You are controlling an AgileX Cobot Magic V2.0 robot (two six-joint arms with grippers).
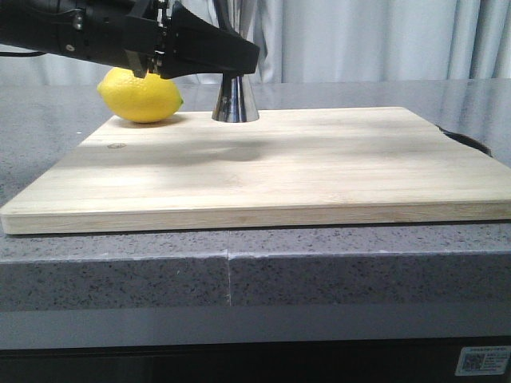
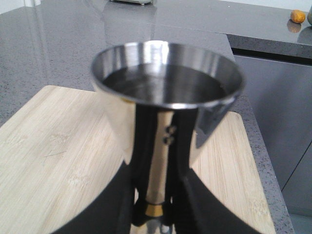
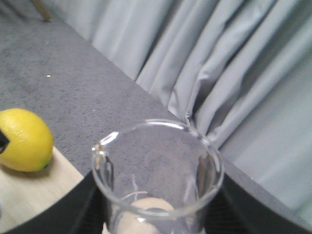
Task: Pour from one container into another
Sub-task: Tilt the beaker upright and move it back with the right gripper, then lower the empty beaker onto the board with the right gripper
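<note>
The steel hourglass jigger (image 1: 235, 102) is held just above the wooden cutting board (image 1: 263, 167). My left gripper (image 1: 236, 61) reaches in from the left and is shut on its narrow gold-banded waist. In the left wrist view the jigger (image 2: 163, 104) fills the middle, its upper cup seems to hold liquid, and the left gripper (image 2: 155, 208) clamps the waist. In the right wrist view my right gripper (image 3: 158, 217) is shut on the clear glass beaker (image 3: 156, 168), which looks empty. Neither the beaker nor the right gripper shows in the front view.
A yellow lemon (image 1: 140, 96) lies on the board's back left corner, just left of the jigger, and the lemon (image 3: 24, 139) also shows beside the beaker. The board sits on a grey speckled counter (image 1: 335, 271). Grey curtains (image 3: 204, 63) hang behind.
</note>
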